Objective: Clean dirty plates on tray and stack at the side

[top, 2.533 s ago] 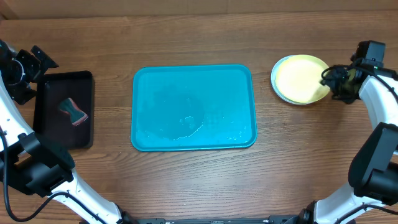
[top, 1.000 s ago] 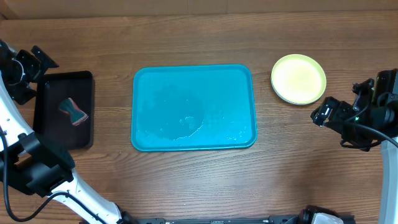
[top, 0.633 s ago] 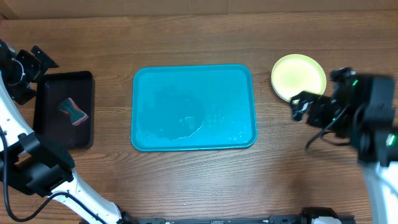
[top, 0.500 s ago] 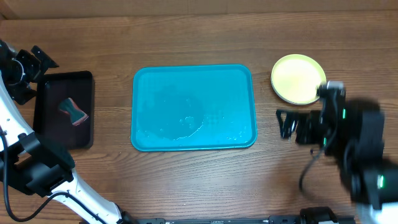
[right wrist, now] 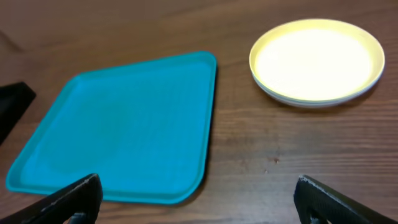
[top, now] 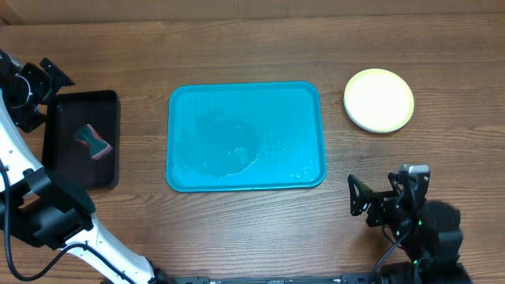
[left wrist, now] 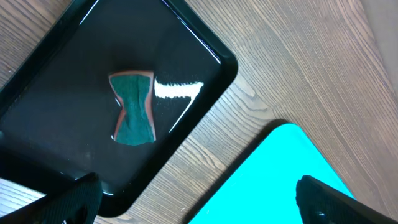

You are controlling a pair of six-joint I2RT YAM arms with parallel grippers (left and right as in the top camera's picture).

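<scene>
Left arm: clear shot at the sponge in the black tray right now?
Likely yes: the sponge lies alone in the black tray, nothing over it, and the left jaws stand open by the tray's corner.

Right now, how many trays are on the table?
2. The large blue tray lies in the middle of the table. The smaller black tray lies to its left, apart from it, with a sponge inside. No other tray seems hidden.
</scene>
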